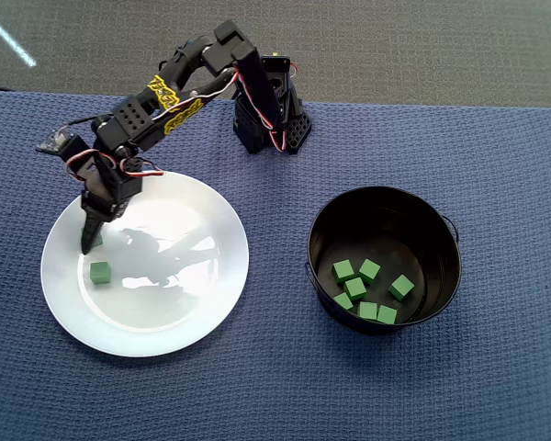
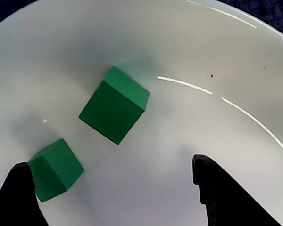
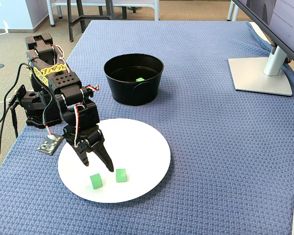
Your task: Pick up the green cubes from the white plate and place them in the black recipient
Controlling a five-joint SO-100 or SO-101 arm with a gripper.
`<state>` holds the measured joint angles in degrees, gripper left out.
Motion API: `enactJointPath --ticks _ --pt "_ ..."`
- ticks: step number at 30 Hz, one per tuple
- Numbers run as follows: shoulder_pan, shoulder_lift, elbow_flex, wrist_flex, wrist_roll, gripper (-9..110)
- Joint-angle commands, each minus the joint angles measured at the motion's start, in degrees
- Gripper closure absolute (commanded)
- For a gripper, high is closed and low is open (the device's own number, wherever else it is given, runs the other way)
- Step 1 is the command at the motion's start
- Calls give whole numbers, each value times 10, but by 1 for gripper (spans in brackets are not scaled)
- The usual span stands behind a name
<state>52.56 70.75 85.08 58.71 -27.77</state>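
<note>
Two green cubes lie on the left part of the white plate (image 1: pixel 165 312). One cube (image 1: pixel 100 272) sits free. The other (image 1: pixel 96 242) is half hidden beside my gripper (image 1: pixel 88 241). In the wrist view the gripper (image 2: pixel 108 164) is open, low over the plate (image 2: pixel 188 42). The nearer cube (image 2: pixel 56 169) lies below the tip of the left finger (image 2: pixel 16 197); the farther cube (image 2: pixel 114 104) lies ahead of the jaws. The black recipient (image 1: pixel 441 230) stands to the right and holds several green cubes (image 1: pixel 355 288). The fixed view shows the gripper (image 3: pixel 98 167) just behind both cubes (image 3: pixel 96 181) (image 3: pixel 120 175).
The arm's base (image 1: pixel 271 119) stands at the far edge of the blue cloth (image 1: pixel 275 386). In the fixed view a monitor stand (image 3: pixel 262 73) sits at the far right, and cables hang off the table's left edge (image 3: pixel 0 132).
</note>
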Motion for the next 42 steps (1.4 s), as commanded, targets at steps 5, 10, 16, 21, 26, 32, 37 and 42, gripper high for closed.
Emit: enactJointPath --ticks 5,10,16,21,26,32,37,42 --pt "25 -29 -111 33 102 65" --pt "38 -56 -128 23 151 65" --pt "40 -96 -168 32 148 70" --pt "25 -144 -220 62 119 71" --pt "17 -158 -236 66 136 74" --pt "1 -150 -233 66 142 79" --pt "-11 -119 -185 44 144 79" --pt "-11 -106 -170 38 150 89"
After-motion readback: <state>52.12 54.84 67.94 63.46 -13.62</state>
